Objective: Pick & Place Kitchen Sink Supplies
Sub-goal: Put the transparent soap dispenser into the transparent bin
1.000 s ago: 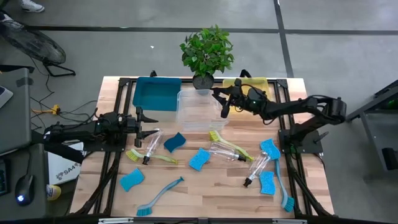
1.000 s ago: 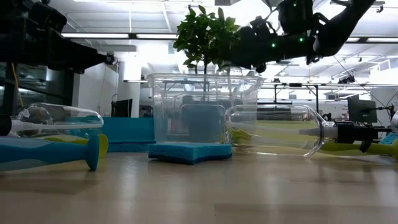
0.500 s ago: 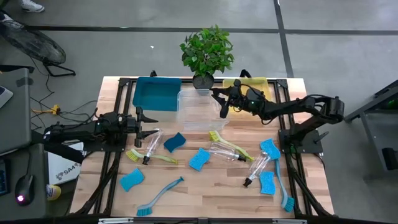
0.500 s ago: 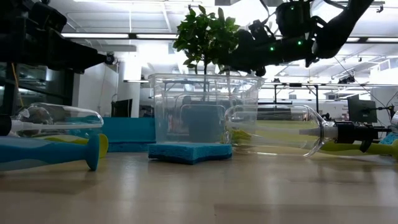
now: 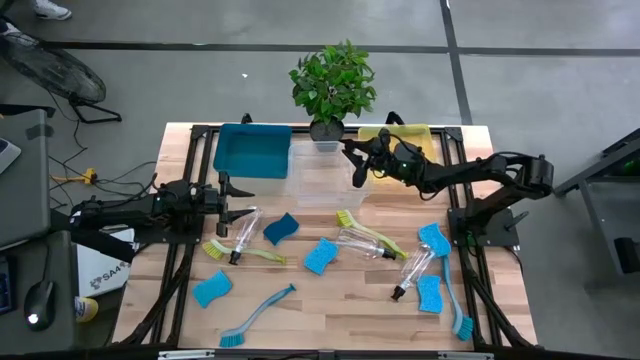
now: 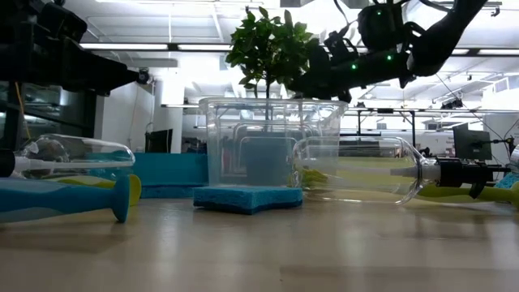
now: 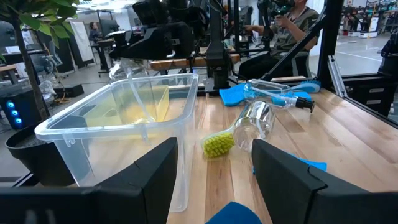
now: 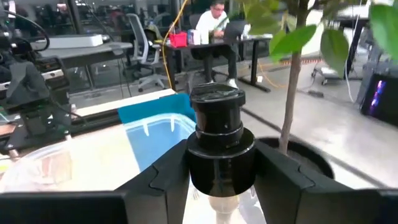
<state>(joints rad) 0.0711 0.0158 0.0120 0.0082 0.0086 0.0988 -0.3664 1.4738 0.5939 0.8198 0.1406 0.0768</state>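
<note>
1. Right gripper (image 5: 357, 166): its fingers are clamped on a clear pump bottle (image 8: 216, 146), gripped just below the black pump top; the gripper hangs above the clear bin (image 5: 322, 176), near that bin's right rim.
2. Step in hand, as judged: placing the bottle in the clear bin. To do it well, the arm should centre the bottle over the bin's opening, lower it below the rim, and only then part the fingers, so the bottle neither strikes the wall nor tips out.
3. Risk, as judged: the bin is light and thin-walled; contact with its rim could push it toward the teal bin (image 5: 251, 151) beside it.
4. Left gripper (image 5: 229, 192): waits with fingers apart at the table's left side, just short of another bottle (image 5: 243, 233).
5. Table (image 5: 330, 310): wooden top. Lying loose on it are blue sponges (image 5: 320, 255), three further bottles (image 5: 365, 243), yellow-green brushes (image 5: 244, 252) and blue brushes (image 5: 258, 313).
6. Back edge: a yellow bin (image 5: 412, 137) sits behind the right arm; a potted plant (image 5: 332, 85) stands behind the clear bin.
7. Room: an open workshop with desks and chairs; a seated person (image 8: 214, 25) works at a desk well beyond the table.
</note>
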